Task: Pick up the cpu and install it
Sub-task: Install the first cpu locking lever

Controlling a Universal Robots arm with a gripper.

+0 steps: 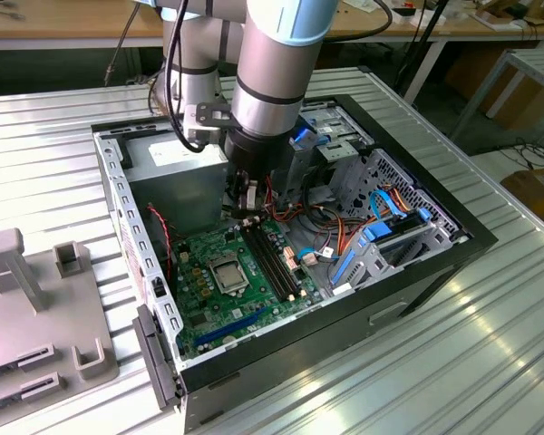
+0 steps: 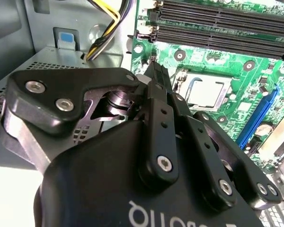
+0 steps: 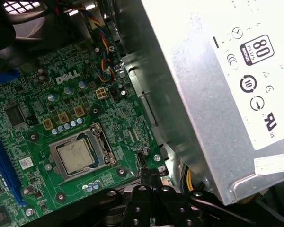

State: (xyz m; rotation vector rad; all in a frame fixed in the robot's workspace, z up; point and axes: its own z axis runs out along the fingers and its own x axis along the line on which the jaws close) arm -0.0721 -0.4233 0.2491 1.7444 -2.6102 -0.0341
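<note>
- Cpu (image 3: pixel 77 154) sits flat in the socket (image 3: pixel 100 144) on the motherboard (image 3: pixel 47 94); judged already placed.
- Gripper (image 2: pixel 157 71) hovers above the board edge beside the socket, jaws closed together, holding nothing.
- Socket frame looks unlatched; cannot confirm.

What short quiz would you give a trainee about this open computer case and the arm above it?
1. True or false: the gripper holds the cpu.
2. Which colour is the motherboard? A red, B green, C white.
3. Fill the gap: the cpu lies in the ___ on the motherboard.

Key
1. False: the fingers are shut on nothing, beside the cpu.
2. B.
3. socket.
</note>
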